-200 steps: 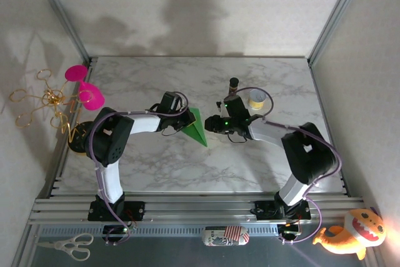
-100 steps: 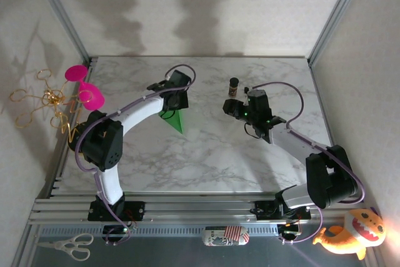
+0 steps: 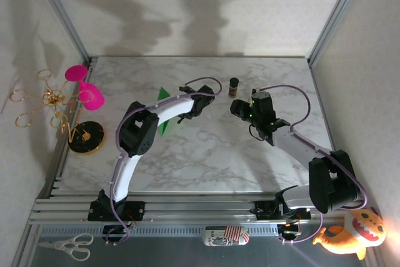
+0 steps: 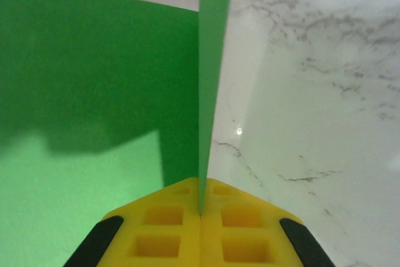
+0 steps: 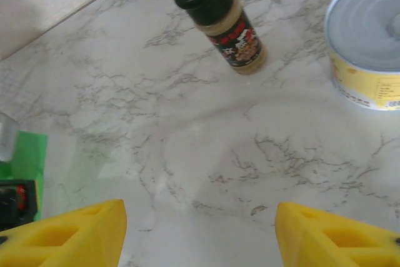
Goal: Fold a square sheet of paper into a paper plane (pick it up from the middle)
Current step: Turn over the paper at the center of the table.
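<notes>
**A:** Largest first. What is the surface?

**B:** The bench (image 3: 206, 161) has a white marble pattern with grey veins, smooth and faintly glossy. Aluminium rails run along its near edge.

**A:** And the arms?

**B:** The left arm (image 3: 134, 136) rises from the near left corner and bends toward the far middle. The right arm (image 3: 294, 142) reaches from the near right corner to the far centre-right.

**A:** Where is the sheet of paper?

**B:** The sheet of paper (image 3: 164, 98) is bright green, thin, matte and folded to a point. It sits left of centre, toward the far edge. The left forearm crosses above it and covers its middle in the top view. I cannot tell whether it touches the bench.

**A:** What are the hands doing?

**B:** The left gripper (image 4: 201, 199) has its yellow pads pressed together, pinching an upright green fold seen edge-on. A broad flat flap spreads to the left of that fold. The right gripper (image 5: 200, 217) has its fingers spread wide with nothing between them, over marble.

**A:** What else is around?

**B:** Just inside the left edge stands a gold wire stand (image 3: 53, 101) on a round black base, with two pink cups (image 3: 84, 89) beside it.

Ahead of the right gripper, to its right, is a squat round container (image 5: 369, 48) with a yellow-white wall and a grey top. I cannot tell whether it is a tin or a roll.

Apart from it stands the spice jar (image 5: 222, 20), small and upright, with a black cap, pale contents and a dark label. It is near the far edge, and the top view shows it between the two wrists.
</notes>
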Tool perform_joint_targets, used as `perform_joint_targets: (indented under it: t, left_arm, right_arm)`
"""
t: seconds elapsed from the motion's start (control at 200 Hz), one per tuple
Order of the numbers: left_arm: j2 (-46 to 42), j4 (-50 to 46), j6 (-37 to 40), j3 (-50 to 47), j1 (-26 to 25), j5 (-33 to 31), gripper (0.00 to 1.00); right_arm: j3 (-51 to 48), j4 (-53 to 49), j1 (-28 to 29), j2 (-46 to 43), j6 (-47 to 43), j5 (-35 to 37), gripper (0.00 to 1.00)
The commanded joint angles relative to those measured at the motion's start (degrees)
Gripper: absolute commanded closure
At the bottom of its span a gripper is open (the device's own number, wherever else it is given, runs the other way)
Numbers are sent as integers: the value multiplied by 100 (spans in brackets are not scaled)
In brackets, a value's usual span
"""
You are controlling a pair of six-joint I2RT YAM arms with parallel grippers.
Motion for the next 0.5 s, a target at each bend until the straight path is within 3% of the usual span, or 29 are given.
perform_joint_targets:
  t: [0.0, 0.225, 0.401, 0.496]
  left_arm:
    - [265, -436, -96, 306, -81, -526, 95]
    - [664, -151, -190, 463, -200, 144, 90]
    - [487, 240, -266, 399, -295, 846, 74]
    - [172, 661, -292, 279, -357, 1707, 66]
  right_arm:
    - [-64, -152, -81, -118, 112, 159, 35]
    - [-56, -170, -139, -87, 171, 140, 35]
    - [-46, -179, -178, -67, 268, 148, 35]
    - [-53, -155, -209, -58, 322, 156, 35]
